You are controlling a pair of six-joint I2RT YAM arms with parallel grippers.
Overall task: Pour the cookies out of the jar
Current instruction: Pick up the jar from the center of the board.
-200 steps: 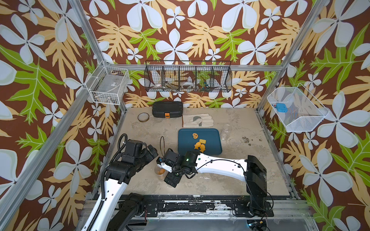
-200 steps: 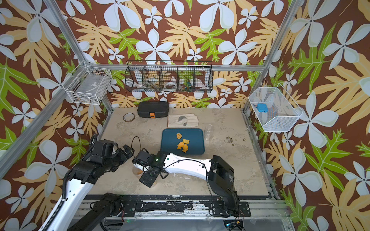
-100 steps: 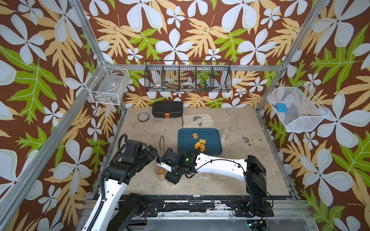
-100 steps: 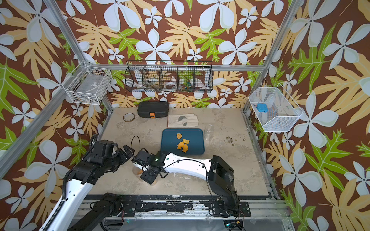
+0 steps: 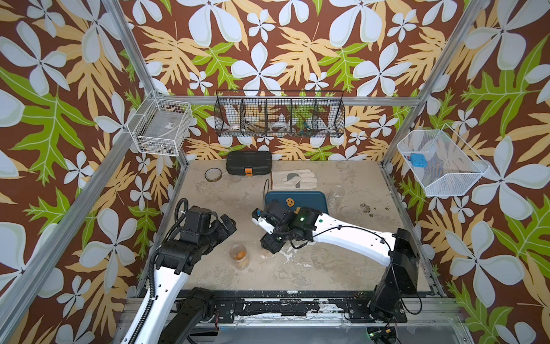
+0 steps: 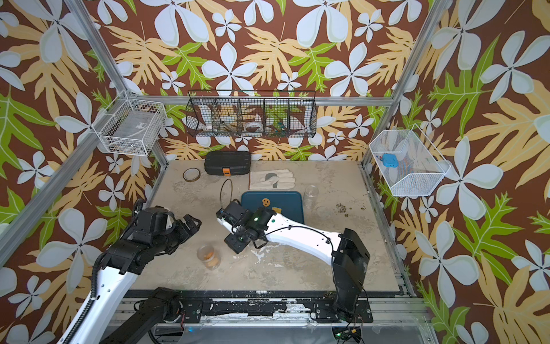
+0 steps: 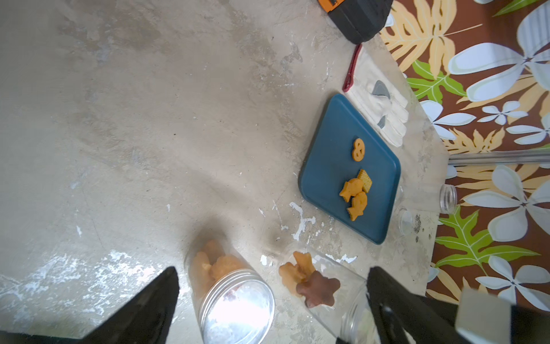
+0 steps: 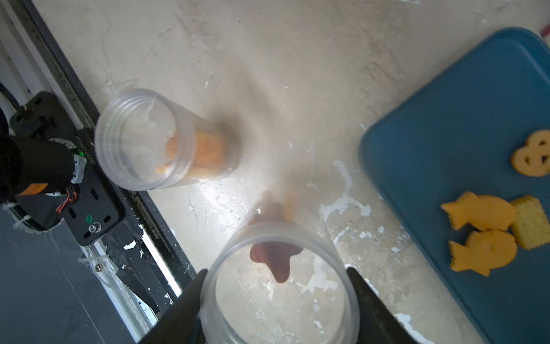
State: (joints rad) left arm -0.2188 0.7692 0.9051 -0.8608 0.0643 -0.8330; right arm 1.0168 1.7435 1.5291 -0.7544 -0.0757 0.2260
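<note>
Cookies (image 8: pixel 271 259) sit in the clear jar (image 8: pixel 279 297) ur right gripper (image 8: pixel 276 271) is clamped on, at 7 o'clock of the blue tray (image 5: pixel 312 198), prob staged for tipping. Left gripper (image 7: pixel 273 269) hangs wide open, 2nd jar (image 5: pixel 239 256) at its 5 o'clock.

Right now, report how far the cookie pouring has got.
Done: four cookies lie on the blue tray. In hand: the right gripper is closed on a clear jar with a brown star cookie inside, not yet over the tray. Left: pouring that jar, plus a second jar of orange cookies standing by the open left gripper.
</note>
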